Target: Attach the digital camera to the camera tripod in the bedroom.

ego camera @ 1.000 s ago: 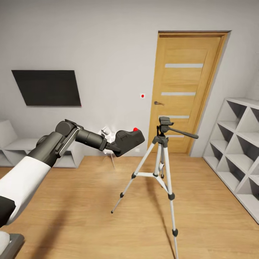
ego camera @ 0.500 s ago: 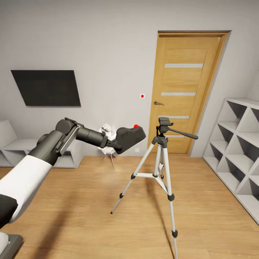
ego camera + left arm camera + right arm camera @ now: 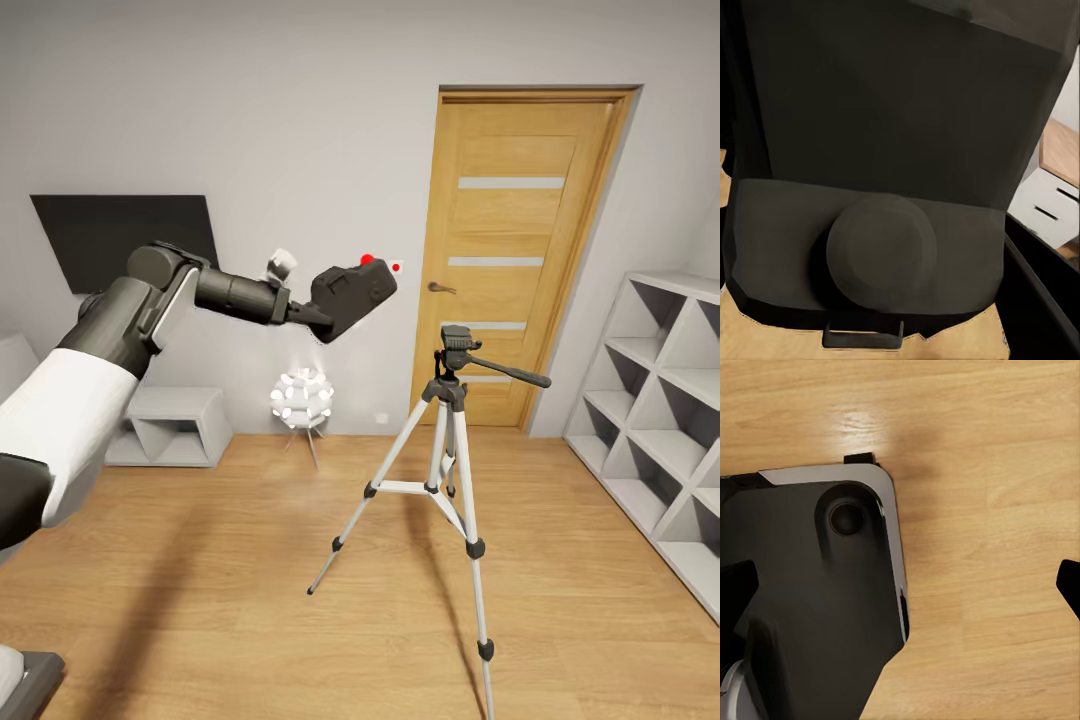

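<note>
In the head view my left gripper (image 3: 318, 322) is shut on the digital camera (image 3: 352, 290), a matte-black body with a red button on top. I hold it in the air, tilted, above and to the left of the camera tripod (image 3: 446, 452). The tripod stands on the plank floor on three silver legs, and its dark head (image 3: 460, 345) with the long pan handle is bare. In the left wrist view the digital camera (image 3: 900, 112) sits very close, a round matte disc on its body facing me. My right gripper (image 3: 902, 585) hangs open over the wooden floor beside my own base (image 3: 810, 607).
Behind the tripod is a wooden door (image 3: 515, 230). Grey cube shelving (image 3: 665, 420) lines the right wall. A small white flower-shaped lamp (image 3: 302, 397) stands near the back wall. A low grey cabinet (image 3: 170, 425) sits under a dark wall screen (image 3: 110, 240).
My left arm has lifted the camera from about the level of the tripod head to well above it. The white lamp behind it is now uncovered. The tripod has not moved.
</note>
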Robot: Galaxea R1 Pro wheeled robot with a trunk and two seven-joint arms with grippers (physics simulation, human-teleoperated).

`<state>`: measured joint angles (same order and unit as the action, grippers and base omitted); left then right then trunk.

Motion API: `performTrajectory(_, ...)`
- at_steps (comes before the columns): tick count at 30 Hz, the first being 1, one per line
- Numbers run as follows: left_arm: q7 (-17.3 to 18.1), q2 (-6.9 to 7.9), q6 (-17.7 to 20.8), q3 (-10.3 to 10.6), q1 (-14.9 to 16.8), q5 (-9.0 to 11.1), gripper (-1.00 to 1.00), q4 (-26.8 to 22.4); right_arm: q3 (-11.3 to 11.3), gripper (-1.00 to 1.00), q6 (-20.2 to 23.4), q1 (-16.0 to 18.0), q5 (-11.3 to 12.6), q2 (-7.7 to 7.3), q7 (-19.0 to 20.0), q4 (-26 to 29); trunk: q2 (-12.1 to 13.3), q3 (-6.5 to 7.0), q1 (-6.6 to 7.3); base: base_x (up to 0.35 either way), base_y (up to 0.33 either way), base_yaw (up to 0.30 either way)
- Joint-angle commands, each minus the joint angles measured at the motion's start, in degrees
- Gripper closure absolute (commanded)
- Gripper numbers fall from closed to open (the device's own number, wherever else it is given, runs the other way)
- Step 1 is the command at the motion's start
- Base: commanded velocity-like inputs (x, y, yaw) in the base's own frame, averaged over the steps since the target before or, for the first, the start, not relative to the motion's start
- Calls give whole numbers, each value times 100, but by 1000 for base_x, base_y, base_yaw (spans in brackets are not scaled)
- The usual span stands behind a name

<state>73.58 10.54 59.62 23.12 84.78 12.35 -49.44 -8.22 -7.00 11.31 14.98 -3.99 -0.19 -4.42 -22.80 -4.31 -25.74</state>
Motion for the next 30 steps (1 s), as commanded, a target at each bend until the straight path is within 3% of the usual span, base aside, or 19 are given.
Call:
performTrajectory(1,7,-39,38,16,203,13,100,180,-48,-100,-38,12,49,3,1,-24,-12,-14,-4,0,0,0)
performTrajectory(8,-70,-395,38,17,1050,6,100,1037,-48,-100,-38,12,49,9,1,-24,-12,-14,-4,0,0,0)
performTrajectory(11,-185,-661,38,19,1225,-8,100,1226,-48,-100,-38,12,49,11,1,-24,-12,-14,-4,0,0,0)
performTrajectory(16,-211,-935,38,97,1272,-18,100,1130,-48,-100,-38,12,49,12,1,-24,-12,-14,-4,0,0,0)
performTrajectory(19,-203,-1021,38,403,1250,-16,100,906,-48,-100,-38,12,49,12,1,-24,-12,-14,-4,0,0,0)
performTrajectory(21,-195,-1035,38,723,1232,-15,100,734,-48,-100,-38,12,49,12,1,-24,-12,-14,-4,0,0,0)
performTrajectory(23,-176,-1038,38,1214,1212,-12,100,537,-48,-100,-38,12,49,12,1,-24,-12,-14,-4,0,0,0)
performTrajectory(25,-125,-1032,38,1508,1201,-9,100,453,-48,-100,-38,12,49,12,1,-24,-12,-14,-4,0,0,0)
performTrajectory(30,249,-926,38,1823,1185,-6,100,352,-48,-100,-39,12,49,12,1,-24,-12,-14,-4,0,0,0)
